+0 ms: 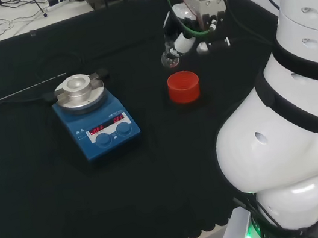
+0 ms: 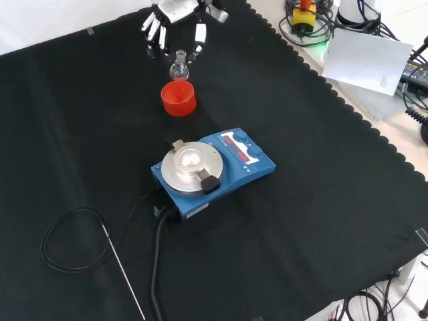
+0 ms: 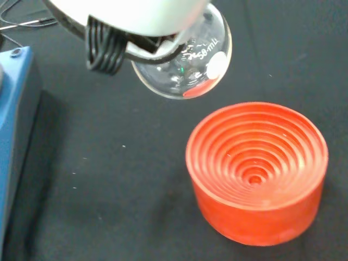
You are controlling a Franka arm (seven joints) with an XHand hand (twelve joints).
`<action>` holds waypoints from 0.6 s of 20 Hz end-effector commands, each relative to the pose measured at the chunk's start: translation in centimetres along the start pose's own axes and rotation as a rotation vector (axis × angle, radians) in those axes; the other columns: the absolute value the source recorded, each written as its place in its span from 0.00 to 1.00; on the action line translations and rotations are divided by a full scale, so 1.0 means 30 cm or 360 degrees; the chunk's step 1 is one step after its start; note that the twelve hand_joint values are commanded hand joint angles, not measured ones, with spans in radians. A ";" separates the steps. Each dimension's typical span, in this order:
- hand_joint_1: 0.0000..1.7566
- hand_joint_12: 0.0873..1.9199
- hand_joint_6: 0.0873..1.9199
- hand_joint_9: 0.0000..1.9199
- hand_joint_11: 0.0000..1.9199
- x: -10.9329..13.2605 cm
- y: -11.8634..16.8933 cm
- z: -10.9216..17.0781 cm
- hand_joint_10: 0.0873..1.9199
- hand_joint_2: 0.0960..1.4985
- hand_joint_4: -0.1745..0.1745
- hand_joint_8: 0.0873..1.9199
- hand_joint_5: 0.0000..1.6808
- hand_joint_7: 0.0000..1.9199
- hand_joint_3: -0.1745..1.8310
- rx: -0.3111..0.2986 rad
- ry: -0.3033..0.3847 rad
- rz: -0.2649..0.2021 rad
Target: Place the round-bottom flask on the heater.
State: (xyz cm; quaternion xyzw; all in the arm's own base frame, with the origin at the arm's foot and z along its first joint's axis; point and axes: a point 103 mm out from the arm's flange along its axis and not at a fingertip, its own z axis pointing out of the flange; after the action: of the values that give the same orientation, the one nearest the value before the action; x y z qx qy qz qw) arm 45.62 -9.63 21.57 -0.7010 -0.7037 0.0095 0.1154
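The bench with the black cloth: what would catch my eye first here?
Probably the red ribbed stand, bright against the cloth and with nothing on it. Just beyond it the hand holds a small round-bottom flask in the air. The blue heater with its silver top sits nearer the front view's middle.

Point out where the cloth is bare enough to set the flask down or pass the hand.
Bare cloth lies between the red stand and the heater, and widely to the heater's right in the front view. It is crowded at the top, where the hand holds the flask over the stand. A cable and rod lie lower left.
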 end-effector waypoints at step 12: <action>0.63 0.67 0.43 0.41 0.22 0.209 0.085 -0.105 0.24 0.36 1.00 0.31 0.72 0.30 0.50 0.0019 -0.0090 -0.0121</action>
State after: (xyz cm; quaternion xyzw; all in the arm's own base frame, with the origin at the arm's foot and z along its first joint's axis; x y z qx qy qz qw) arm 47.64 -6.07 24.20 -0.6849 -0.7208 0.0228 0.1041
